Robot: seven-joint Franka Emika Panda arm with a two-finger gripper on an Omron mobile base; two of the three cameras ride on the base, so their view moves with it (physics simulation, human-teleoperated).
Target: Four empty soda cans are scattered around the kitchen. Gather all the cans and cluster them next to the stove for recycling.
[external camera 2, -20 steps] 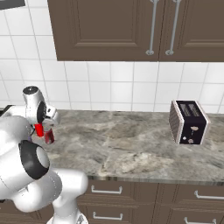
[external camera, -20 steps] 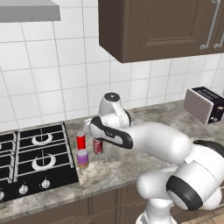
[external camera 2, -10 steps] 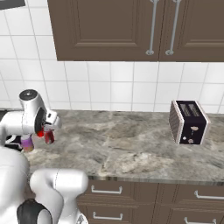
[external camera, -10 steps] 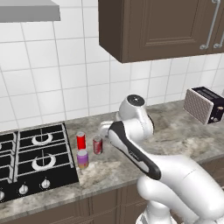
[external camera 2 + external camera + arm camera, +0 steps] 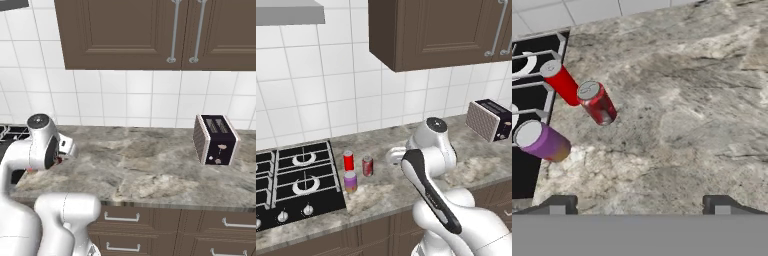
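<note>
Jaws stand wide apart with nothing between them, the two dark fingertips (image 5: 559,203) rising far from each other at the bottom of the hand view, so the gripper (image 5: 641,202) is empty above bare grey counter (image 5: 702,100). Three cans stand upright in a loose group just beside the right edge of the stove (image 5: 291,185): a bright red can (image 5: 348,160) nearest the wall, a dark red can (image 5: 367,165) with a silver rim just to its right, and a purple can (image 5: 350,181) nearest the front edge of the counter. In the hand view all three lie up and to the left of the fingertips, well apart from them, with open stone between; none sits on the line between the jaws. The task speaks of four cans and only three are grouped here, so one more likely remains to be fetched elsewhere. The main risk, by this reckoning, is the arm's own bulk: its white hand is the part nearest the cans, and a wide swing away could brush the dark red can and topple it or roll it off the cluster. The purple can stands close to the stove's edge and the front of the counter, so a knock there could send it onto the grates or toward the floor. A toaster (image 5: 215,139) stands far along the counter, well clear.
</note>
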